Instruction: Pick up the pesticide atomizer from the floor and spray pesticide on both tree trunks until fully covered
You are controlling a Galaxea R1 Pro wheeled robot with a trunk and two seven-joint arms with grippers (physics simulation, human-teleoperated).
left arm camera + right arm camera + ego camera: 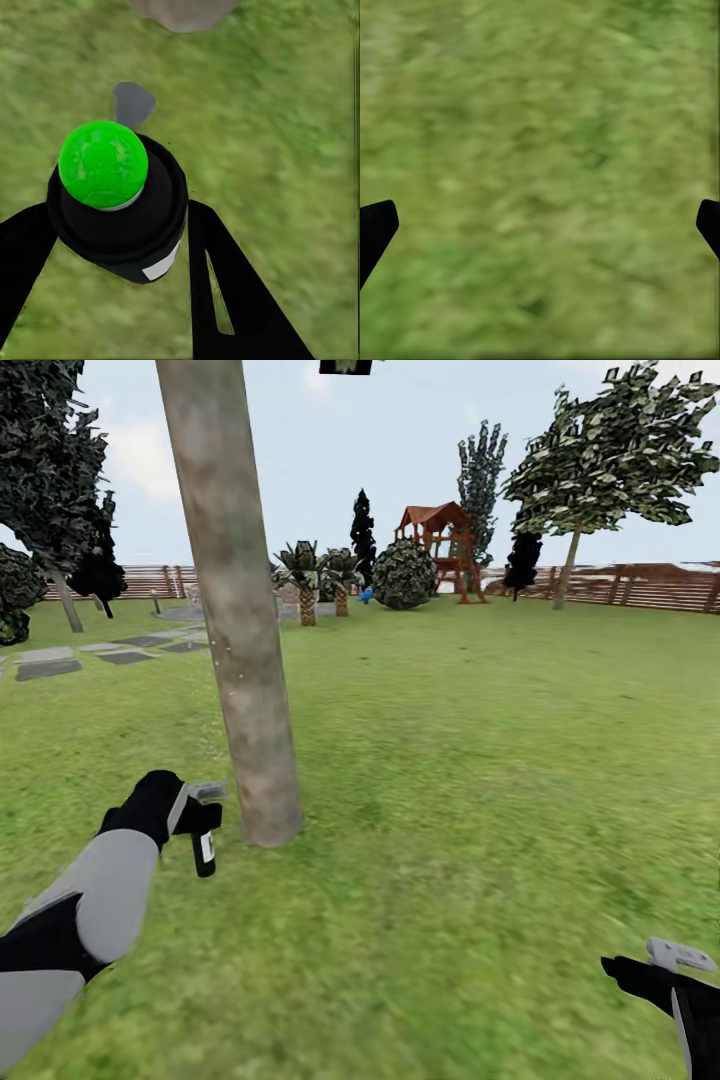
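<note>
Left gripper (205, 810) jaws clamped on the pesticide atomizer (203, 850), hanging upright w/ long axis vertical, just beside the tree trunk (240, 660), which sits to its right. Right gripper (680, 957) jaws spread, nothing in them, well apart.

The rough, mottled green grass floor (480, 780) stretches back to a brown fence of horizontal wooden slats (640, 588) along its far edge. A thick, straight grey-brown tree trunk (240, 640) rises from the grass at the near left. Flat grey stone paving slabs (48, 666) lie near the far left edge. A red wooden play tower (440, 545) and a round dark bush (405, 575) stand by the far edge.
</note>
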